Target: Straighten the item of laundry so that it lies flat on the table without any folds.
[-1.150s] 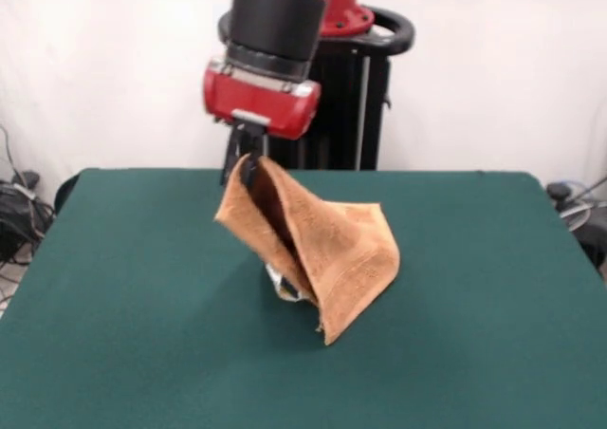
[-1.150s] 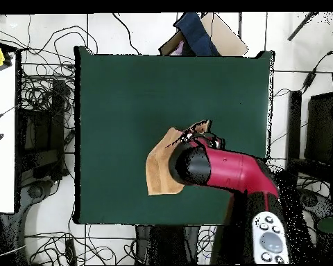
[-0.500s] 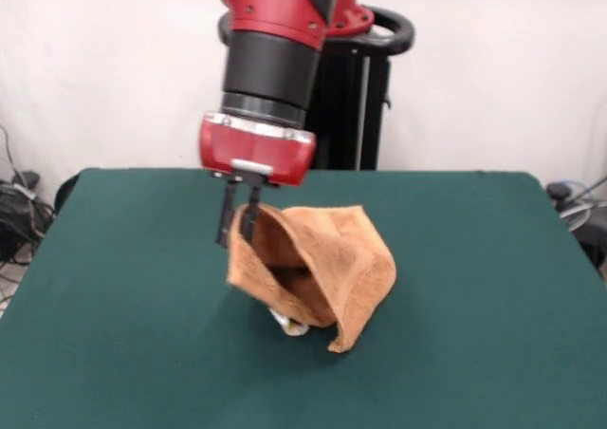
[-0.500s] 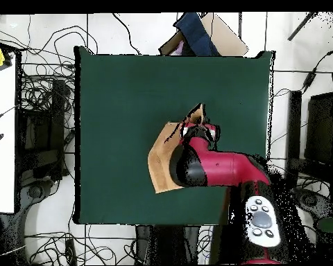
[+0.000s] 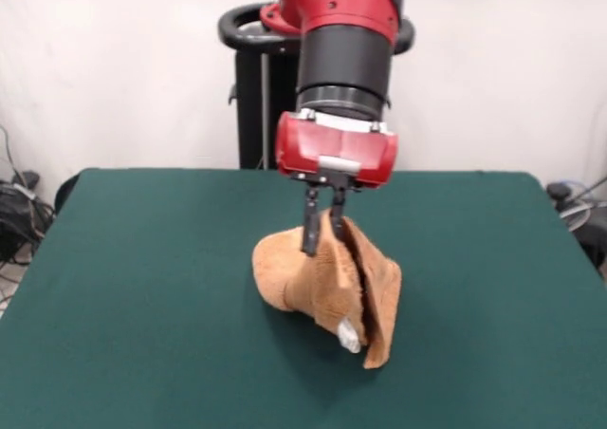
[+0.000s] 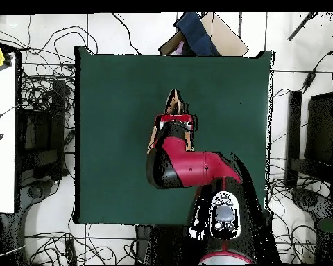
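red arm (image 6: pixel 190 166) reaching toward twelve o'clock over green table (image 6: pixel 114 104), covering most of orange towel (image 6: pixel 173 104).

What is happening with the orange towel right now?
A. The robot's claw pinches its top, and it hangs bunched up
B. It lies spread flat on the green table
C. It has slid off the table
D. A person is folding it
A: the gripper is shut on the towel at its top edge, so it hangs in folds, its lower part on the green table.

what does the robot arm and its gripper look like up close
The arm is glossy red, ending in a black cylindrical wrist with a silver ring above a rounded red housing. Below it, the gripper has two thin black fingers. The overhead view shows a grey button panel.
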